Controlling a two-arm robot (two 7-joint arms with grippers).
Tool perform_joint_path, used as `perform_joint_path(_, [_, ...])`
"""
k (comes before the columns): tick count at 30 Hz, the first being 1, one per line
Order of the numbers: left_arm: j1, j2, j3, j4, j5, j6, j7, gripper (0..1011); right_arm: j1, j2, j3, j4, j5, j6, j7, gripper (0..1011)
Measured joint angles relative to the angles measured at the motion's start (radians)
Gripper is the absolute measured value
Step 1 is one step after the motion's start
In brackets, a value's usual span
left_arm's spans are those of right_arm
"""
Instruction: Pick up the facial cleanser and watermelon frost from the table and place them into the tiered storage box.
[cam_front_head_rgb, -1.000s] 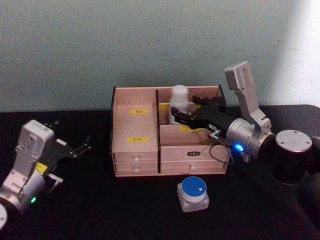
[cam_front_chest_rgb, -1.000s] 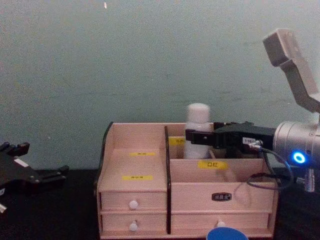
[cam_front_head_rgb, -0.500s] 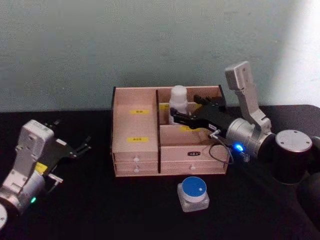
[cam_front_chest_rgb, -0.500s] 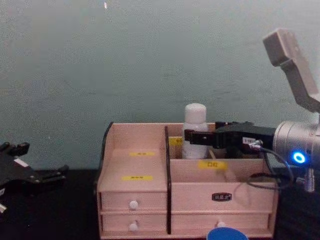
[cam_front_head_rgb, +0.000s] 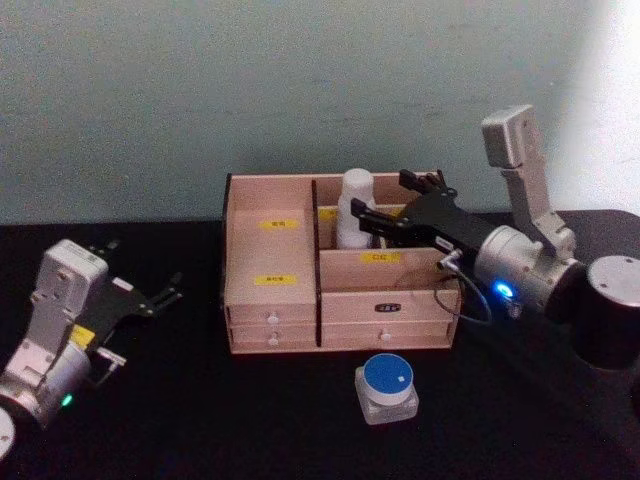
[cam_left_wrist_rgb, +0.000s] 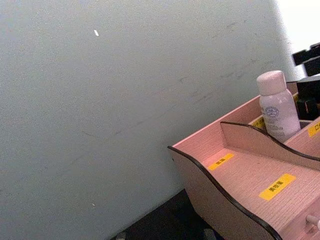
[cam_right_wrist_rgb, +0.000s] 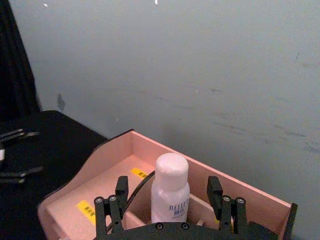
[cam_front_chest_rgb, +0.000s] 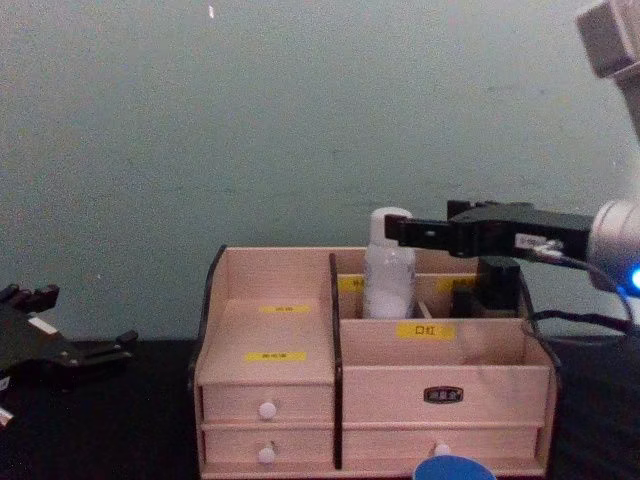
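The facial cleanser (cam_front_head_rgb: 355, 205) is a slim white bottle standing upright in a rear compartment of the tiered storage box (cam_front_head_rgb: 270, 300). It also appears in the chest (cam_front_chest_rgb: 388, 272) and left wrist (cam_left_wrist_rgb: 276, 106) views. My right gripper (cam_front_head_rgb: 382, 197) hovers open at the bottle's upper half. In the right wrist view its fingers (cam_right_wrist_rgb: 112, 207) flank the bottle (cam_right_wrist_rgb: 170, 192) with gaps on both sides. The watermelon frost (cam_front_head_rgb: 387, 388), a squat jar with a blue lid, sits on the table in front of the box's drawers. My left gripper (cam_front_head_rgb: 165, 295) rests open at the table's left.
The box (cam_front_chest_rgb: 265, 380) stands mid-table on a black cloth against a pale green wall. Its left stepped compartments with yellow labels (cam_left_wrist_rgb: 277, 186) hold nothing. The jar's blue lid (cam_front_chest_rgb: 455, 468) shows at the chest view's lower edge.
My right gripper opened wider at the bottle, then rose and drew back to the right. The bottle stays standing in the rear compartment. The left arm has not moved.
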Motion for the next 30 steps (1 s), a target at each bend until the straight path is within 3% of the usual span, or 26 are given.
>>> perform_joint_path(3, [0.000,0.000,0.000,0.000,0.000,0.000,0.000,1001,-0.020,0.022,0.002,-0.041,0.010,0.013,0.009,1000])
perform_joint_path(9, [0.000,0.000,0.000,0.000,0.000,0.000,0.000,1002,-0.105,0.125,0.007,-0.179,0.050,0.058,0.055,1000])
perform_joint_path(19, [0.000,0.000,0.000,0.000,0.000,0.000,0.000,1001,-0.230,0.267,-0.008,-0.306,0.069,0.078,0.100,1000])
perform_joint_path(26, [0.000,0.000,0.000,0.000,0.000,0.000,0.000,1001,-0.282,0.323,-0.032,-0.337,0.071,0.081,0.109,1000])
perform_joint_path(30, [0.000,0.000,0.000,0.000,0.000,0.000,0.000,1001,-0.292,0.336,-0.048,-0.340,0.070,0.087,0.111,1000])
